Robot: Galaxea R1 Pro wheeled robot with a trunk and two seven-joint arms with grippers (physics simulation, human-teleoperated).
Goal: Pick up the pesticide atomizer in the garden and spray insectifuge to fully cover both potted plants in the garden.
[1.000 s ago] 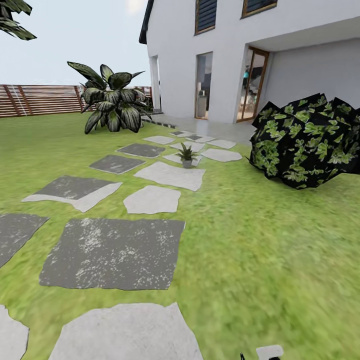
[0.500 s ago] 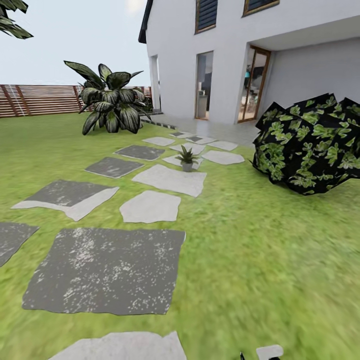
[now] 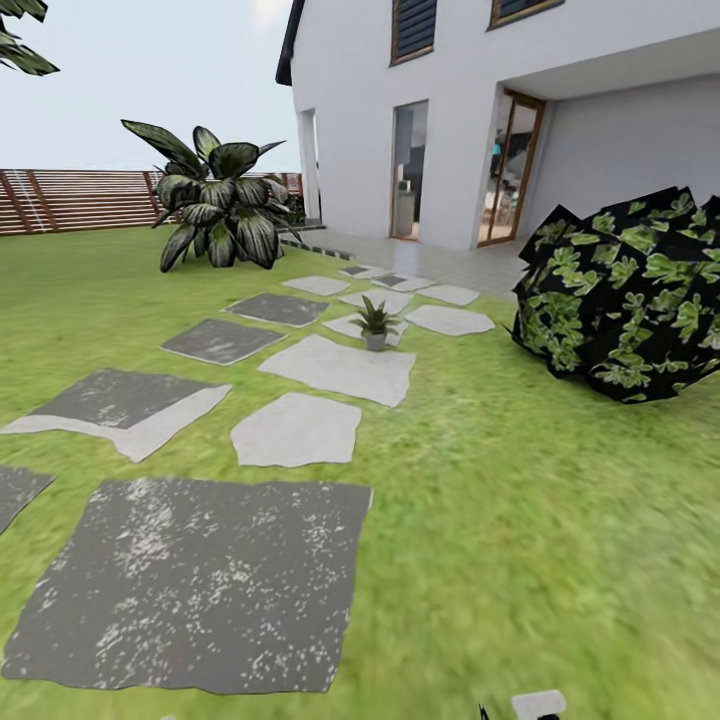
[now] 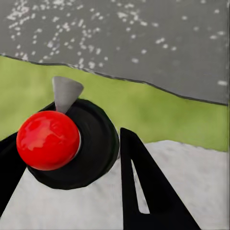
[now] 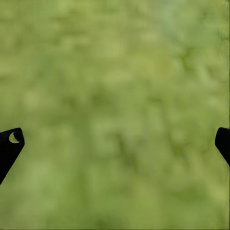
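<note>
I had the pesticide atomizer pinched by its black body in the left gripper. It felt rigid, probably light and slick. Right gripper was wide open, empty over grass. Potted plant sat ahead on the stepping stones.

The view has advanced; the stepping stones and potted plant loom nearer.

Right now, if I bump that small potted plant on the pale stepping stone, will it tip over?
Probably yes: the potted plant has a narrow grey pot under wider leaves, so it looks top-heavy. The stepping stone under it looks flat and smooth, so it might slide first. The thin leaves would likely bend.
</note>
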